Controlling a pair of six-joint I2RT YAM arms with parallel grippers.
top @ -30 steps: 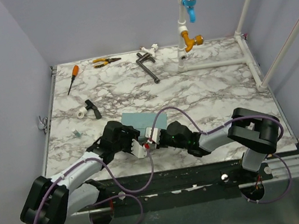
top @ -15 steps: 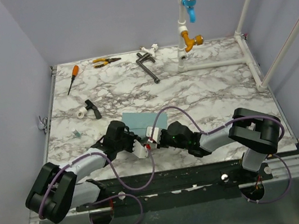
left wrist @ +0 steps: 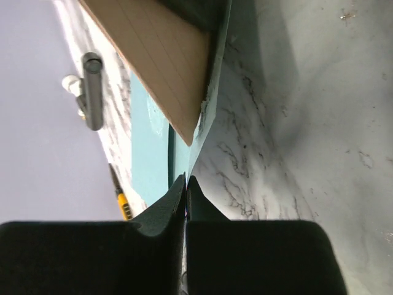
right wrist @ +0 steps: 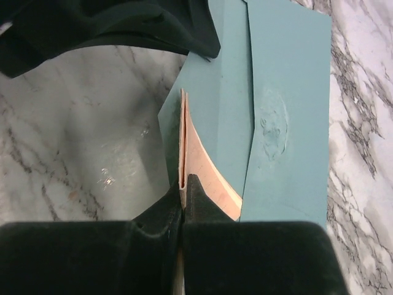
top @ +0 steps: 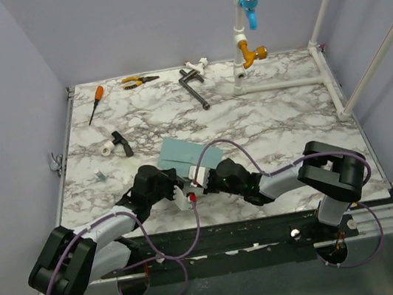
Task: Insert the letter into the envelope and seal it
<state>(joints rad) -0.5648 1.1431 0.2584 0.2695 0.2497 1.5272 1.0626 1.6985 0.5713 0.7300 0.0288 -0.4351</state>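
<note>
The teal-blue envelope [top: 177, 151] lies near the table's front middle, its flap side [right wrist: 288, 92] toward the left in the right wrist view. My left gripper [left wrist: 185, 182] is shut, pinching the thin raised edge of the envelope [left wrist: 198, 138] at its near corner. The peach letter [right wrist: 209, 178] is folded and stands on edge over the envelope's mouth. My right gripper [right wrist: 184, 187] is shut on its near end. From the left wrist, the letter [left wrist: 159, 55] slants into the opening. In the top view both grippers, left [top: 180, 186] and right [top: 200, 180], meet at the envelope's near edge.
At the back of the marble table [top: 290, 125] lie an orange-handled screwdriver [top: 95, 103], yellow pliers [top: 140, 81] and a metal crank tool [top: 193, 88]. A white pipe frame with a blue valve [top: 248, 1] stands back right. A small black and white part [top: 117, 144] sits left of the envelope.
My left gripper has closed from open onto the envelope's near edge, and the left arm shifted slightly. The right gripper has stayed shut on the letter.
</note>
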